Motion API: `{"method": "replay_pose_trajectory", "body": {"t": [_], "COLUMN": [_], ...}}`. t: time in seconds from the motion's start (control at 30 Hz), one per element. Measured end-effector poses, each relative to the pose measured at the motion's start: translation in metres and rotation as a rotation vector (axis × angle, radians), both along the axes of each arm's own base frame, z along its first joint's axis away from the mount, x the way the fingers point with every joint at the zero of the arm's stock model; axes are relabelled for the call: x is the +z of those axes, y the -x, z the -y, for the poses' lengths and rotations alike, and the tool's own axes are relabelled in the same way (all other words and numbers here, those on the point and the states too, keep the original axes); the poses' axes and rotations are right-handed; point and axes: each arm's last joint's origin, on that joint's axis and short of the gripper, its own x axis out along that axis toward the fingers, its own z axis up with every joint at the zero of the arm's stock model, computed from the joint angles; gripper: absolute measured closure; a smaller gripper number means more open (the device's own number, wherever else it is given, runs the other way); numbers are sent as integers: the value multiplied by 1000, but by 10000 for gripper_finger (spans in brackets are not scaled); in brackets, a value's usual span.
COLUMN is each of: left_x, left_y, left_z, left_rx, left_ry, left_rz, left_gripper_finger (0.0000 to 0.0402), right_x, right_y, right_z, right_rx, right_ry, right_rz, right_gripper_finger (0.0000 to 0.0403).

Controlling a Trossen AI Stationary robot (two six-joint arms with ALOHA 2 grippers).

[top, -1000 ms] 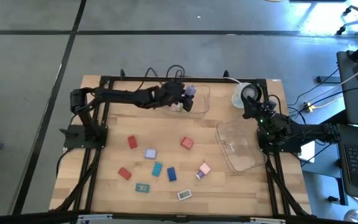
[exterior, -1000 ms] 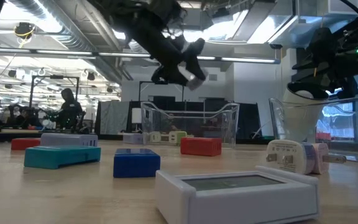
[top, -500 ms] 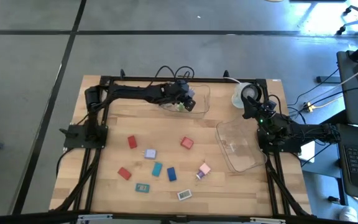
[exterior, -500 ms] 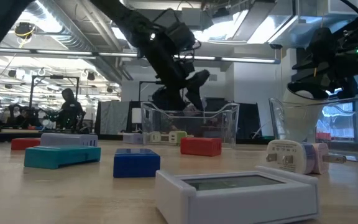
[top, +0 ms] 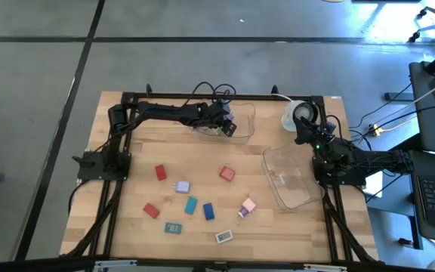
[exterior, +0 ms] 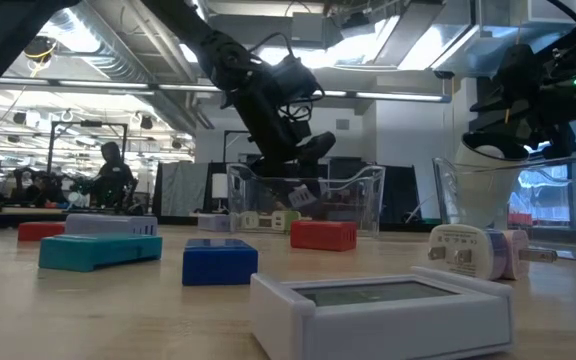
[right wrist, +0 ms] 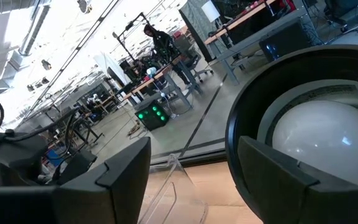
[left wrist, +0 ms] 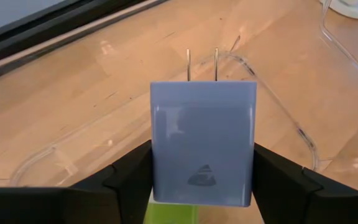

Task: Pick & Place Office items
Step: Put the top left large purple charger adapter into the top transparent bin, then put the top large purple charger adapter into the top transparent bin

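The left pincer (left wrist: 202,180) has descended into the far clear tub (top: 242,119), its fingers now parting beside the lavender charger (left wrist: 203,146) between them, indicating release under way; the right pincer (top: 302,125) waits open.

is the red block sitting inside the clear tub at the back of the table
No, the red block lies on the bare table, apart from the back tub.

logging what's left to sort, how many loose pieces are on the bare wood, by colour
red: 3
teal: 2
blue: 1
lavender: 1
pink: 1
white: 2
total: 10
not counted: the lavender charger between the left gripper's fingers over the tub
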Motion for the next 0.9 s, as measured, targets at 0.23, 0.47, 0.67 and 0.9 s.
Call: {"method": "replay_pose_trajectory", "body": {"t": [0.23,0.47,0.67,0.9], "left_x": [0,1,1,20], "left_y": [0,0,0,0], "left_z": [0,0,-1,-1], "left_rx": [10,21,15,-47], "left_ry": [8,47,63,2], "left_rz": [11,36,43,101], "left_gripper_finger": [164,162,151,130], "right_x": [0,0,0,0], "right_y": [0,0,0,0], "right_z": [0,0,0,0], "right_rx": [0,0,0,0], "right_ry": [0,0,0,0], "right_rz": [0,0,0,0], "right_gripper_finger": [157,157,157,157]}}
